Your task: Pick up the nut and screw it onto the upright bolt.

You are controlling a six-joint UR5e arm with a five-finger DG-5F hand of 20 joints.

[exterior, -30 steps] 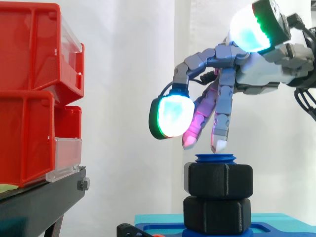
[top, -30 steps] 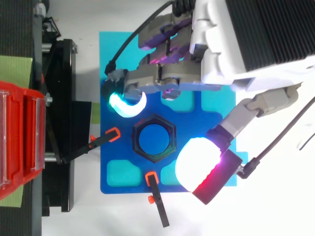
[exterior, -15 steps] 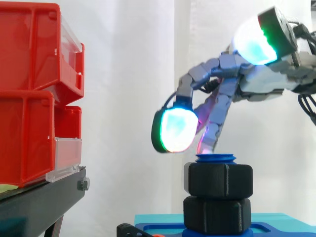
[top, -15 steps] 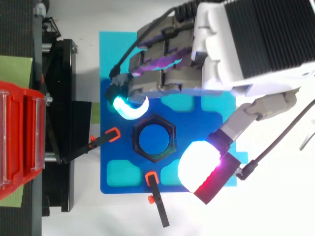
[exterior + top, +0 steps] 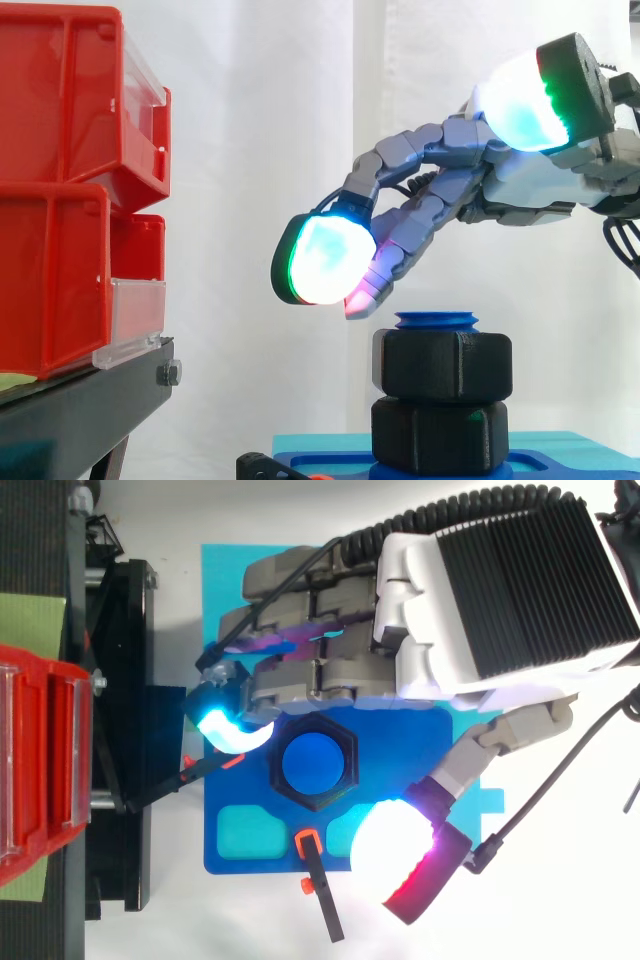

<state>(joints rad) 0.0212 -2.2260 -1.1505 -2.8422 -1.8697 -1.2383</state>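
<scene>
A white curtain hangs behind the work. Red bins are stacked on a black stand at 9 o'clock.

In the side view, a blue bolt stands upright on a blue base at about 5 o'clock. It carries two black hex nuts. The nut sits near the bolt's top, with only the blue tip showing above it. It rests directly on the lower nut, which sits at the base.

The hand comes in from 3 o'clock and hangs above the bolt, released and holding nothing. Its fingers stretch out loosely toward 8 o'clock. Their glowing pads lie up and to the 10 o'clock side of the nut, clear of it. The thumb is raised at 1 o'clock.

From above, the nut rings the bolt's blue disc at the middle of the base. The hand's body lies at 12 to 1 o'clock of the nut. One cyan fingertip is at 9 to 10 o'clock and the bright thumb pad at 5 o'clock, neither touching the nut. Two orange-tipped clamps point at the nut from 6 and 9 o'clock.
</scene>
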